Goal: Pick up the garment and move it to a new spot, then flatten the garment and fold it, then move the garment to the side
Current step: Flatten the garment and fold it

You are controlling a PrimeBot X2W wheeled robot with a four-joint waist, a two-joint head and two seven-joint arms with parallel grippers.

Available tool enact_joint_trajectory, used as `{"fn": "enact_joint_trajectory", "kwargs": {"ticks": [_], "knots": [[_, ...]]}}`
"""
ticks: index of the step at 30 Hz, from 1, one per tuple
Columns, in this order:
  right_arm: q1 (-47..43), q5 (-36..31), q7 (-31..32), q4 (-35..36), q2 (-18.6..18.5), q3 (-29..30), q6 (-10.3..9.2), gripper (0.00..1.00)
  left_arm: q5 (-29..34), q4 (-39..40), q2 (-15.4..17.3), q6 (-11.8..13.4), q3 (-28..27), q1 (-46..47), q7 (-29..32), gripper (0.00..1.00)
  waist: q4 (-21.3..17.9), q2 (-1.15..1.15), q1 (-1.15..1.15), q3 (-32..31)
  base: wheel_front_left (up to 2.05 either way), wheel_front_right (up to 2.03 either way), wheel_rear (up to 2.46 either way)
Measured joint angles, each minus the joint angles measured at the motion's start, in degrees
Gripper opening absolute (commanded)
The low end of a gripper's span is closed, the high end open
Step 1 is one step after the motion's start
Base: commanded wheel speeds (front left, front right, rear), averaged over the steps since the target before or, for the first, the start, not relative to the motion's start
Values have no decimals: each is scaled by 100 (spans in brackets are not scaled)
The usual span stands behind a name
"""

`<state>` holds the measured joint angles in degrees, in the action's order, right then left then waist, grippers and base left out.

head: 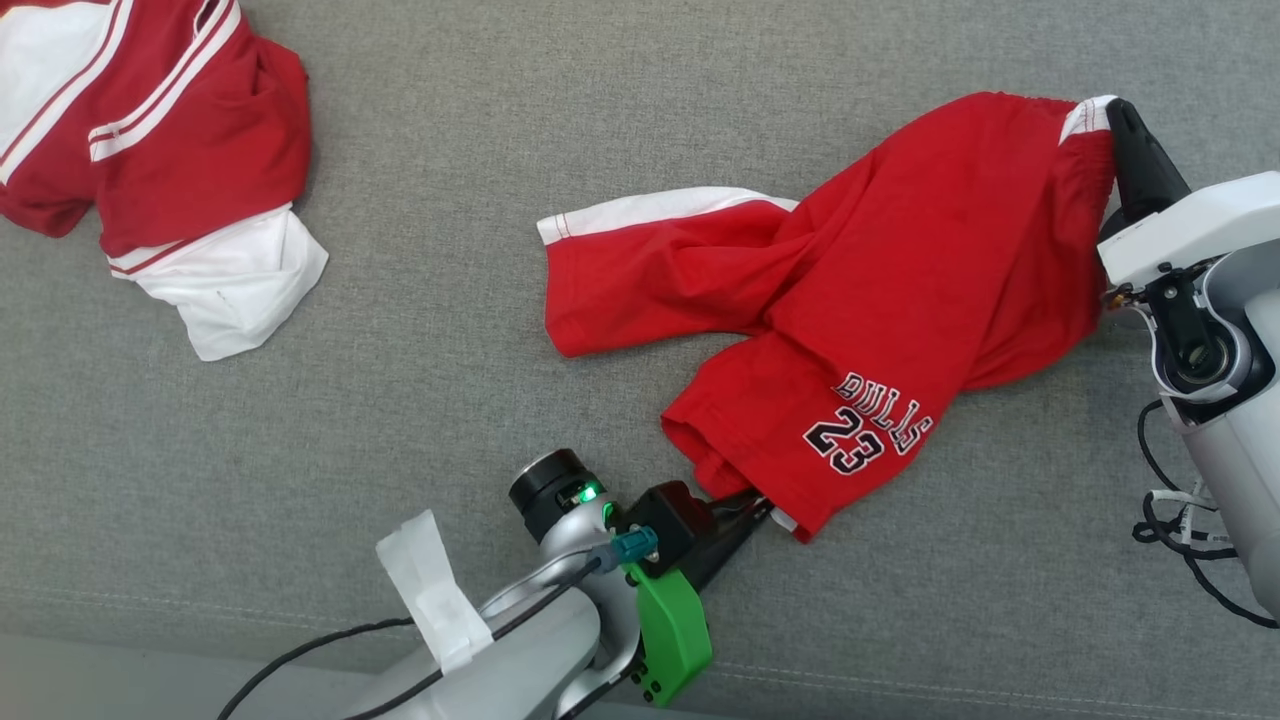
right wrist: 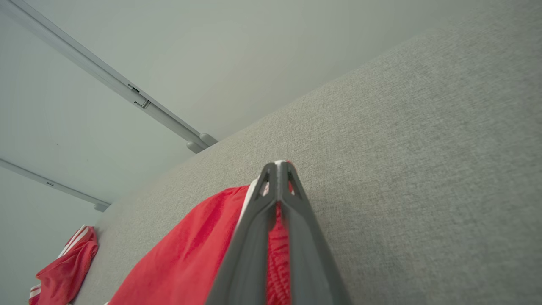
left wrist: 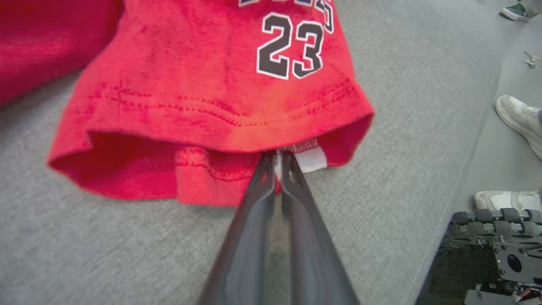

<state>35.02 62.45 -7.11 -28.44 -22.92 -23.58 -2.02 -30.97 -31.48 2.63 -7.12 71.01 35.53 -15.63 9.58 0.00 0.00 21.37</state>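
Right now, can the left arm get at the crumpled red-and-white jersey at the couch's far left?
Probably not yet: the left gripper is shut on the hem of the red Bulls shorts. The grey cushion toward the red-and-white jersey looks unobstructed, but it must let go first.

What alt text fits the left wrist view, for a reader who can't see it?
The left gripper is shut on the leg hem of the red shorts, beside their white trim, below the number 23. The shorts lie on a grey upholstered surface; a person's pale shoes show at right.
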Motion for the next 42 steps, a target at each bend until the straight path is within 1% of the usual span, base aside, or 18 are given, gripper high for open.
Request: {"fn": "enact_joint_trajectory", "kwargs": {"ticks": [3,6,9,11,15,20,22,23,25,27,28,32,35,38,42], "knots": [[-1,1,-27,-7,-9,40,21,0,-229,146,5,0,-79,-43,49,0,18,0,0,-13,0,0,0],[-3,14,-69,-8,-67,99,68,0,-655,437,1,-1,-257,-216,80,0,54,0,0,-61,0,0,0],[-4,36,-70,37,-79,111,152,0,-1358,829,9,0,-481,-516,91,0,88,0,0,-132,0,0,0],[-4,55,-68,89,-85,109,218,0,-1995,1234,8,0,-593,-753,96,0,109,0,0,-190,0,0,0],[-3,159,-38,243,-82,115,353,0,-3003,1923,11,0,-689,-995,97,0,137,0,0,-338,0,0,0],[-3,319,22,342,-87,175,445,0,-4185,2694,19,0,-704,-1190,96,0,167,0,0,-570,0,0,0],[-3,382,82,346,-104,218,445,0,-4542,2898,23,0,-676,-1234,96,0,179,0,0,-675,0,0,0],[-3,424,132,339,-153,266,443,0,-4788,3101,30,0,-694,-1257,97,0,194,0,0,-785,0,0,0],[-7,463,196,310,-236,312,427,0,-5092,3328,35,0,-780,-1295,107,0,211,0,0,-897,0,0,0],[-29,497,280,280,-313,345,335,0,-5348,3523,46,0,-920,-1343,131,0,231,0,0,-1012,0,0,0],[-55,542,368,265,-337,344,322,0,-5492,3619,67,0,-1017,-1381,131,0,242,0,0,-1070,0,0,0],[-358,809,742,334,-296,234,311,0,-5890,3918,298,0,-1366,-1562,130,0,289,0,0,-1311,0,0,0],[-591,1138,878,576,-133,261,393,0,-6128,4131,508,0,-1597,-1697,130,0,317,0,0,-1495,0,0,0],[-627,1471,918,918,2,415,453,0,-6154,4308,781,0,-1831,-1784,130,0,327,0,0,-1672,0,0,0],[-760,1713,917,1362,21,616,469,0,-6162,4412,1247,0,-2196,-1866,129,0,299,0,0,-1889,0,0,0]]}}
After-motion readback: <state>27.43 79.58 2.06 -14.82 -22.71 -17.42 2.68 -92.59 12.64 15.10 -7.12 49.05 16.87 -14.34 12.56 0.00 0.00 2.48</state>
